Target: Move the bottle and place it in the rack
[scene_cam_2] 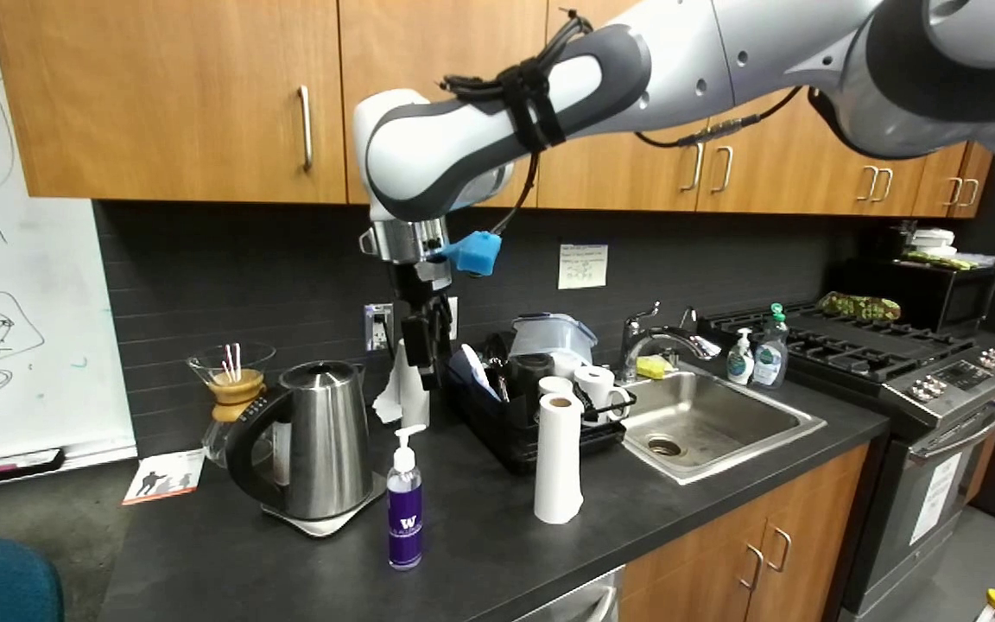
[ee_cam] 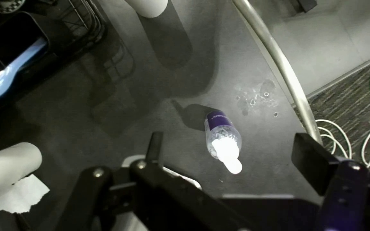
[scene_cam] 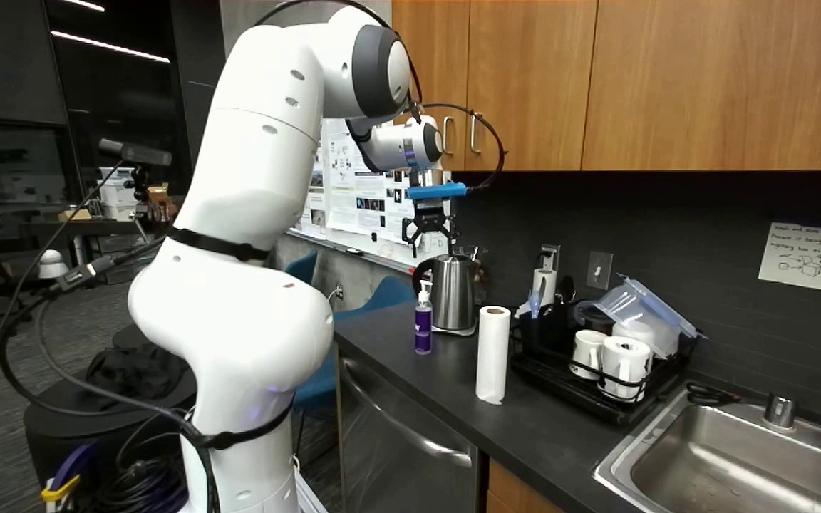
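Note:
The bottle stands upright on the dark counter, with a purple label, clear body and white pump top. It shows in both exterior views (scene_cam: 422, 324) (scene_cam_2: 404, 510), in front of the kettle, and in the wrist view (ee_cam: 219, 123). My gripper (scene_cam: 432, 251) is open and empty, pointing down above the counter; it also shows in an exterior view (scene_cam_2: 430, 376). In the wrist view the bottle appears between the spread fingers (ee_cam: 231, 149), below them and untouched. The black rack (scene_cam: 567, 392) (scene_cam_2: 519, 449) holds mugs, a clear container and utensils; its corner shows in the wrist view (ee_cam: 100, 29).
A steel kettle (scene_cam: 453, 292) (scene_cam_2: 329, 449) stands beside the bottle. A white paper roll (scene_cam: 492, 356) (scene_cam_2: 558, 458) stands upright in front of the rack. Another white roll (scene_cam: 544, 285) (scene_cam_2: 413, 402) stands by the wall. The sink (scene_cam: 738, 456) is beyond the rack. Cabinets (scene_cam: 524, 85) hang above.

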Robot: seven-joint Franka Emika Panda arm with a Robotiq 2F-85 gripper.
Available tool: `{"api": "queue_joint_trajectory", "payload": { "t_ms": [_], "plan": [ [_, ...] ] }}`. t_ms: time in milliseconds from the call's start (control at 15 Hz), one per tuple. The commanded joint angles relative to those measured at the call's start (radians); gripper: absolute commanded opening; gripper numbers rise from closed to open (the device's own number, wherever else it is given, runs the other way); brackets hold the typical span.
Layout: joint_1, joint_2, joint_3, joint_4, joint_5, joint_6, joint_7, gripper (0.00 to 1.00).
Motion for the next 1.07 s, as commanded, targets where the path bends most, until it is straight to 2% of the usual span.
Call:
{"api": "queue_joint_trajectory", "payload": {
  "t_ms": [0,400,1000],
  "plan": [
    [0.0,0.035,0.018,0.043,0.026,-0.029,-0.124,1.0],
    [0.0,0.063,0.021,0.052,0.015,-0.012,-0.218,1.0],
    [0.012,0.209,0.018,0.109,0.046,0.091,-0.175,1.0]
  ]
}}
